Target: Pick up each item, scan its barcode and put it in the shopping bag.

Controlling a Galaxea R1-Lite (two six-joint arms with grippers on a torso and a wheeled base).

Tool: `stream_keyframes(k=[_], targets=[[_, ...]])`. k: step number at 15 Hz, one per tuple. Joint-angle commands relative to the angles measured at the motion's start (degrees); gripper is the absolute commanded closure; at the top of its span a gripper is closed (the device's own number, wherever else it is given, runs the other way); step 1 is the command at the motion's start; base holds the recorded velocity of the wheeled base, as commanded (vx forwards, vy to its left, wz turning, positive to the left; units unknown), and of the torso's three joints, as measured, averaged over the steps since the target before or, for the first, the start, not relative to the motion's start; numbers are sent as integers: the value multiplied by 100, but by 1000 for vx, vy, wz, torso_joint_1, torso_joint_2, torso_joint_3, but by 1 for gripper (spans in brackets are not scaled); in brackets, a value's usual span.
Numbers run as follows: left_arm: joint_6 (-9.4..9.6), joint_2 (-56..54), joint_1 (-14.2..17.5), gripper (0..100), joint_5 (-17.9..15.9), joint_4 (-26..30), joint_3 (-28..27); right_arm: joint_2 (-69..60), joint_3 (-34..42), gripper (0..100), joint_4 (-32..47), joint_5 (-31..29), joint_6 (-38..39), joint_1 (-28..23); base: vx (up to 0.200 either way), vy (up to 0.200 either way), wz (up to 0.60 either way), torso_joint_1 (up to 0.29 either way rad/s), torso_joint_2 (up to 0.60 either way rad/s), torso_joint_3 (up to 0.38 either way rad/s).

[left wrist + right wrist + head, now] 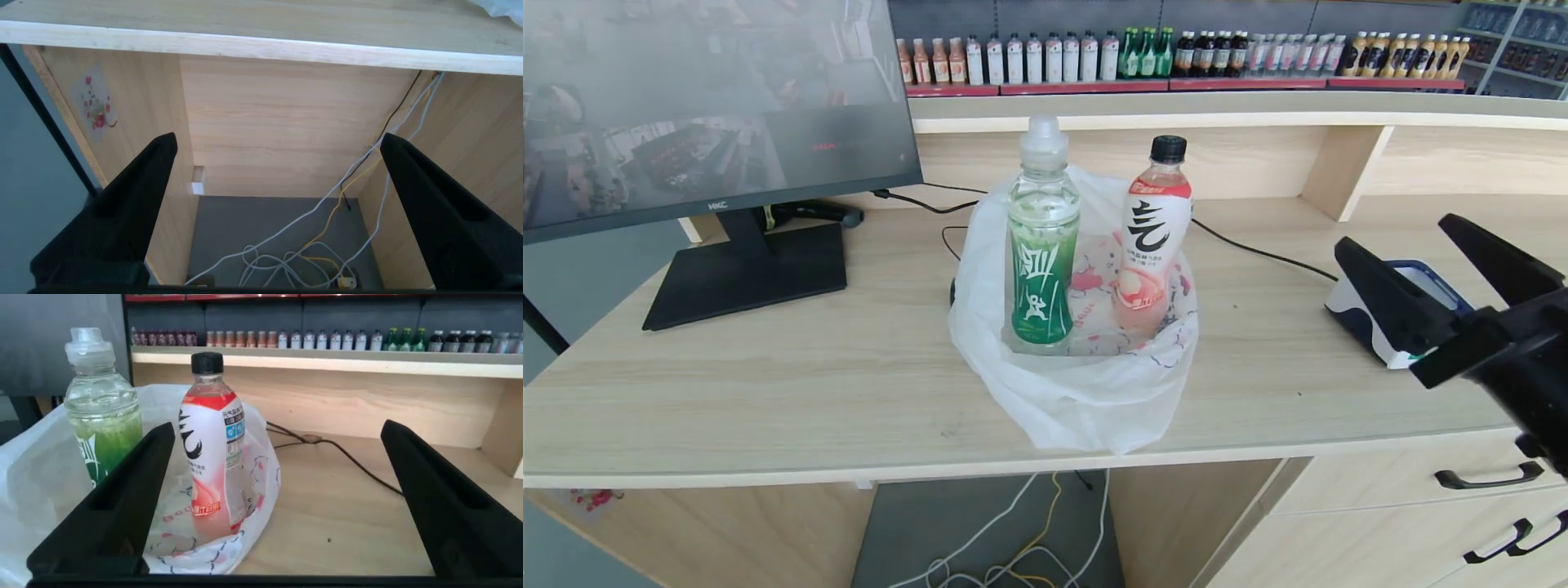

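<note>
The green-labelled drink bottle (1042, 269) and the pink drink bottle (1153, 237) were seen standing upright, side by side, inside the white plastic shopping bag (1078, 400), which was set at the middle of the wooden counter (768, 392), the green one on the left. The right gripper (1398, 235) was held released and empty at the right of the counter, near the white-and-blue barcode scanner (1364, 335). The left gripper (279, 140) was likewise found spread and empty, lowered below the counter's near edge and faced toward the cables (310, 245) beneath it.

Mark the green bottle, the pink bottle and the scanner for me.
green bottle (1041, 286), head view, on its green label.
pink bottle (1156, 233), head view, on its white label.
scanner (1427, 282), head view, on its top face.
</note>
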Motion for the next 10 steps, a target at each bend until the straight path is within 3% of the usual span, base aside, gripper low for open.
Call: stream_keyframes(k=[1,3,7,8,10], targets=[[0,1,-7,0,0,-1,0,-1313,1052,0,-21,1,53,-53,0,0,0,0,0,0],[0,1,-7,0,0,-1,0,-1436,1518,0,-13,27,44,-88,0,0,0,0,0,0],[0,1,-7,0,0,-1,0,-1779,1518,0,524,10,106,-80,0,0,0,0,0,0],[0,1,-7,0,0,-1,0,-2201,1518,0,1279,27,132,-80,0,0,0,0,0,0],[9,1,-7,0,0,-1,0,-3467,1518,0,3582,71,106,-44,0,0,0,0,0,0]])
